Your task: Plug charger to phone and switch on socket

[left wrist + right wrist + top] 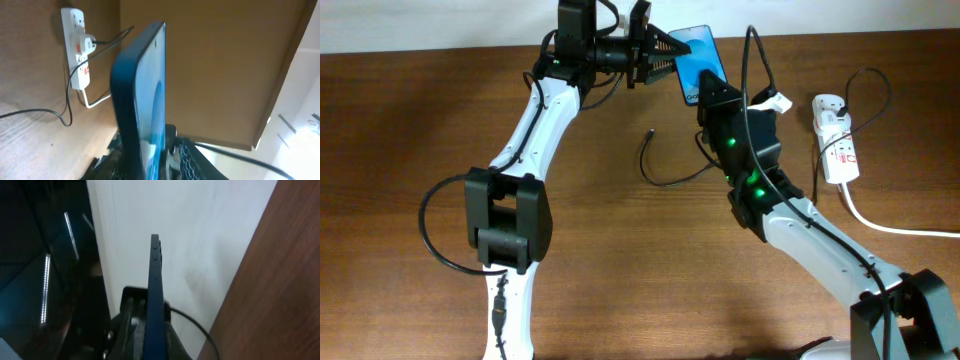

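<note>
The phone point(697, 58), its blue screen lit, is held off the table at the back, tilted on edge. My left gripper point(667, 55) is closing on its left side, and the phone point(142, 95) fills the left wrist view edge-on between the fingers. My right gripper point(708, 93) grips its near end, and the phone point(155, 290) stands edge-on between those fingers too. The charger, a thin black cable point(670, 180), lies on the table with its free tip point(650, 132) left of my right arm. The white socket point(835, 140) lies at the right with a plug block in it.
The socket point(77, 45), its thick white cord point(97, 100) and a loop of black cable point(67, 107) show behind the phone in the left wrist view. The white cord point(890, 225) runs off the right table edge. The table's back edge is just behind the phone.
</note>
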You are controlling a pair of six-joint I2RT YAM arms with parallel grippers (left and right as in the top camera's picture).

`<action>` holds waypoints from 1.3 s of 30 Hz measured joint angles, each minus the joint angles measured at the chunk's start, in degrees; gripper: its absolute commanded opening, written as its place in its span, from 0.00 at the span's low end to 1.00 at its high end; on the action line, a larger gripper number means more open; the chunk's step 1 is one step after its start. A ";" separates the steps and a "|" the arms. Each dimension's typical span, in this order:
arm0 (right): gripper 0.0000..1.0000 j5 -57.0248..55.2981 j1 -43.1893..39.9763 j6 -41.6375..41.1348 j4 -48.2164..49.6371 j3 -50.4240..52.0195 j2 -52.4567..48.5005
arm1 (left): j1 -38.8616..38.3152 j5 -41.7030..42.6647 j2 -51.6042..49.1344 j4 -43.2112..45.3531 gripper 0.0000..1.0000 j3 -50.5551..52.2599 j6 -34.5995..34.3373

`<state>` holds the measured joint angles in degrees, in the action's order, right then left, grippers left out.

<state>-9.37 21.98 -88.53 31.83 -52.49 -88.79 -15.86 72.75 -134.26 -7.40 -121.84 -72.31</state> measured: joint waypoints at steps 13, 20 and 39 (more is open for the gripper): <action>0.29 -0.20 2.08 -3.65 1.09 0.00 0.00 | -0.70 -2.36 0.00 0.44 0.00 0.00 -1.27; 0.40 1.73 2.08 1.36 -1.42 -0.20 0.02 | 1.49 -2.69 0.00 -0.11 0.00 0.02 0.17; 0.50 26.53 1.49 56.59 -67.69 -21.62 -3.56 | 23.50 -0.24 0.00 -54.80 0.00 -0.13 62.16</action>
<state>17.17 23.46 -31.94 -35.86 -74.11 -92.36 7.64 72.51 -134.26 -62.19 -121.97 -10.15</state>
